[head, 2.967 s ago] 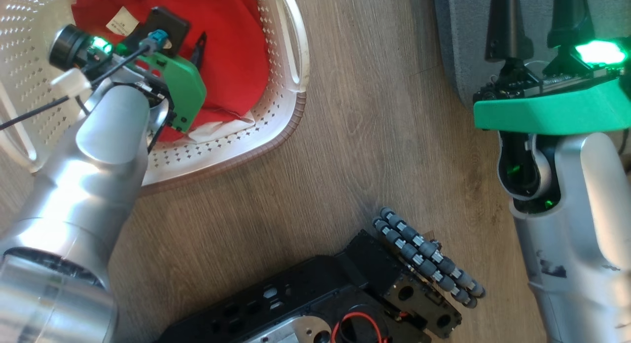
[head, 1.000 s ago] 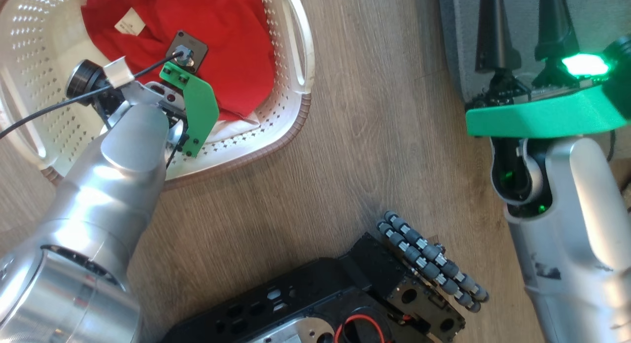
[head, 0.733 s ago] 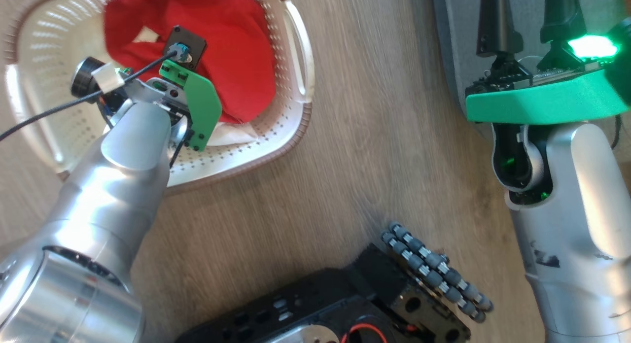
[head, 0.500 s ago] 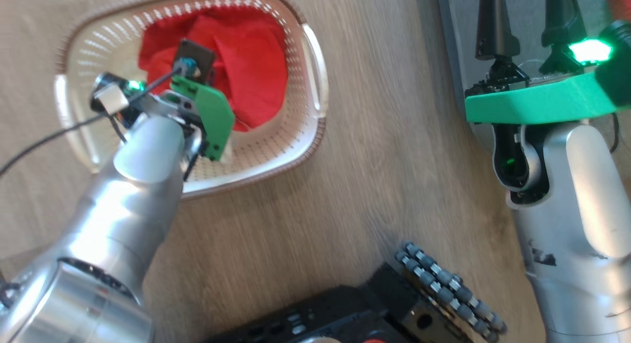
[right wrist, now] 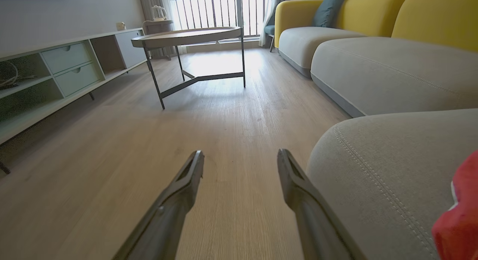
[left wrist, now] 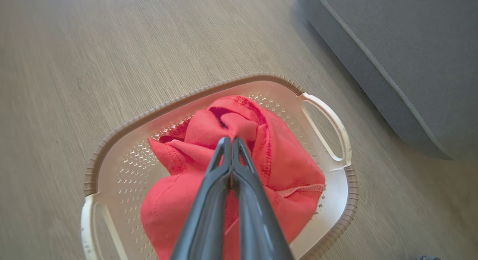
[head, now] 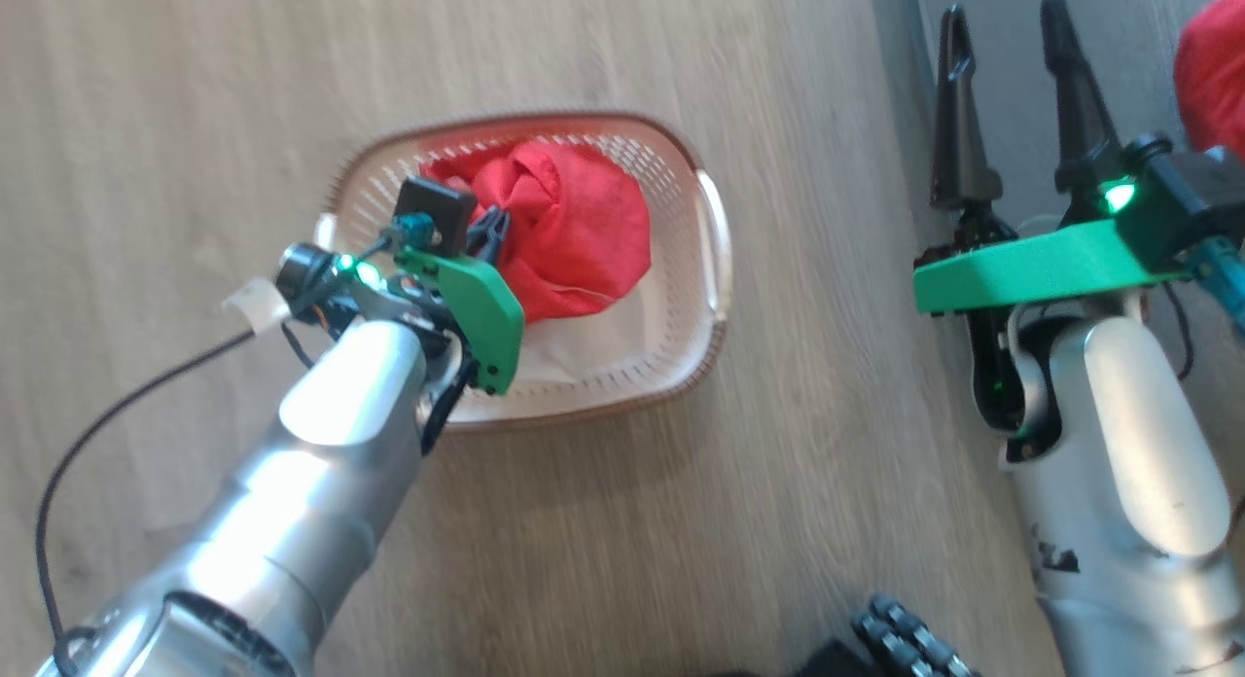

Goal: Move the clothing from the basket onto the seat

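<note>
Your left gripper [left wrist: 230, 142] is clenched on a pinch of the clothing [left wrist: 283, 159], with the red fabric drawn up into a peak at the tips. The bulk of it sits inside the basket [left wrist: 123, 120], which stands on the wooden floor [head: 195, 123]. So you're at the lift-out: the grab looks made, the carry not yet begun. Your right gripper [right wrist: 241, 157] hangs released, jaws spread wide with nothing between them, beside the rounded corner of the seat [right wrist: 373, 170]. Next, I'd say, you need a clean rise until the hanging cloth clears the basket's rim, then a swing across to the grey cushion on your right before you let go. Watch that a trailing hem doesn't snag the rim and drag the light basket along. Now the blind spots. In the left wrist view your own fingers cover the lower middle of the bundle, so you can't tell how much cloth the pinch has, or whether it's one garment or more. The pale layer under the red in the head view could be white trim or bare basket bottom; it's hard to call. A second red piece [right wrist: 459, 215] lies on the seat, cut off at the frame edge.
</note>
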